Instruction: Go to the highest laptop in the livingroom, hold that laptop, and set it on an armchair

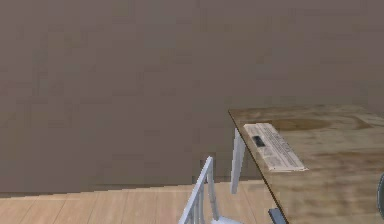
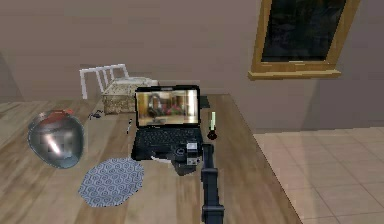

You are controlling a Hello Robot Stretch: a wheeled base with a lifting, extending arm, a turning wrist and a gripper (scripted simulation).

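An open black laptop (image 2: 165, 118) with a lit screen stands on the wooden table (image 2: 240, 150) in the arm side view. The dark arm bar rises from the bottom edge to the table. At its far end the gripper (image 2: 175, 153) lies over the laptop's front edge. With the laptop resting on the table right behind it, I cannot tell whether the gripper holds anything.
On the table are a shiny rounded bowl (image 2: 55, 140), a grey round mat (image 2: 112, 182), a patterned box (image 2: 125, 95) and a small green candle (image 2: 212, 122). A white chair (image 2: 100, 77) stands beyond. In the forward view a paper (image 1: 272, 147) lies on the table (image 1: 330, 170), with a white chair (image 1: 203, 192) beside it.
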